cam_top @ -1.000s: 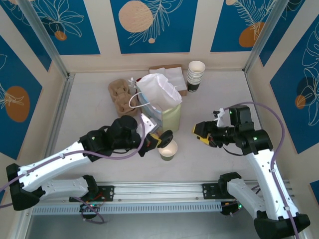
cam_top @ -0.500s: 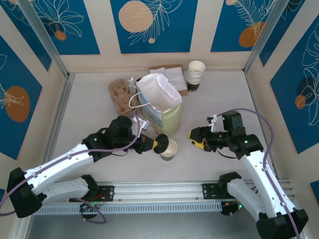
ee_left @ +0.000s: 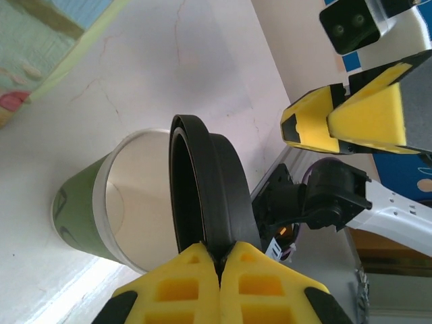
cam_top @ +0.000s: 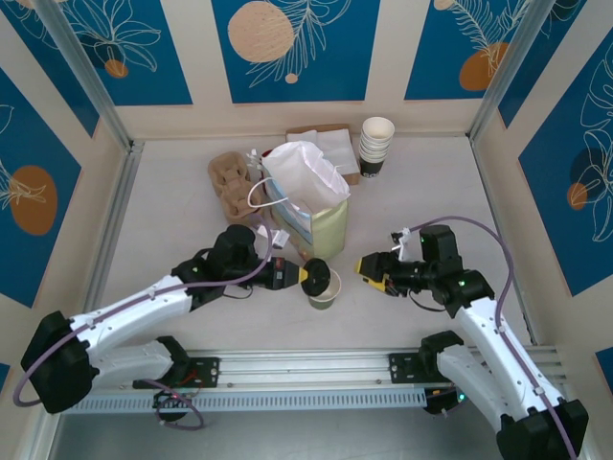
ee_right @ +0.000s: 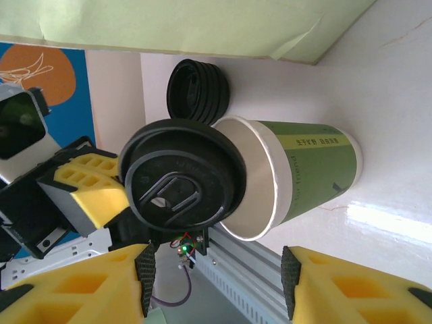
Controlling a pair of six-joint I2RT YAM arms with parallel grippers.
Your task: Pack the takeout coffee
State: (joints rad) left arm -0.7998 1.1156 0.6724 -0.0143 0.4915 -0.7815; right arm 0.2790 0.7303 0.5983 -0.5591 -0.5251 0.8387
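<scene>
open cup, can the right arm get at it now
Probably yes: the right gripper stands open facing the cup, bare table between; the left gripper pinches the lid over its far rim.

Pale table [cam_top: 421, 182] sits boxed in by 3 cream walls [cam_top: 388, 57] carrying blue leaf-print panels [cam_top: 326, 48], aluminium rail [cam_top: 316, 364] up front.

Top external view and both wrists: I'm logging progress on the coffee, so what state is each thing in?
cup: upright, open, no lid on.
lid: held on edge at the cup's rim, not seated.
left gripper: jaws shut on the lid.
right gripper: jaws open, empty.
green bag: upright.
spare lids: stacked.
white cups: stacked upright.
</scene>
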